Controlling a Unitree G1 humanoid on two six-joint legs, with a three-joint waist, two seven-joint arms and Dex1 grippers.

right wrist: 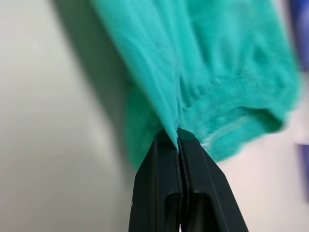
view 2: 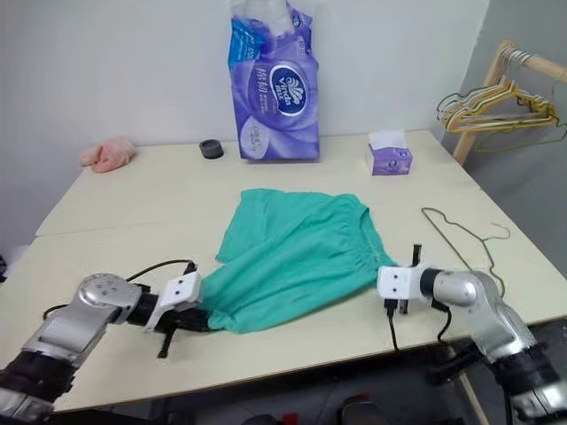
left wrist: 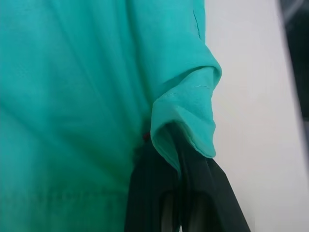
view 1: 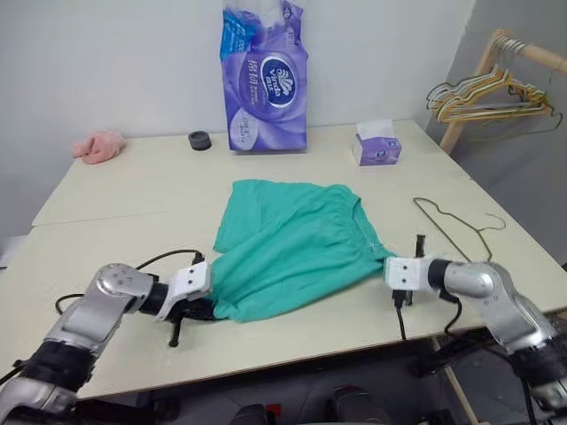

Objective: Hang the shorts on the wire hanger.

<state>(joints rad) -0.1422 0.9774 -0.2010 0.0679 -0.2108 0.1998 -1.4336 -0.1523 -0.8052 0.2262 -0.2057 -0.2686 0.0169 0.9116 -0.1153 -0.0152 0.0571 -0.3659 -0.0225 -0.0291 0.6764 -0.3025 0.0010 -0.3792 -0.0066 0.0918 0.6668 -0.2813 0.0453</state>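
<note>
Shorts [view 1: 292, 243] lie spread mid-desk [view 1: 106, 195]. Your left end effector [view 1: 205, 307] is clenched on the near hem corner; your right end effector [view 1: 387, 263] is clenched on the waistband edge. Wire hanger [view 1: 452, 226] rests flat, just right of the shorts.

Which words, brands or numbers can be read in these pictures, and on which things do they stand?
Purple tissue pack: white print on a dark oval badge, too blurred to read.
Small tissue box: print too small to read.
Shorts, wire hanger, table: no text seen.
</note>
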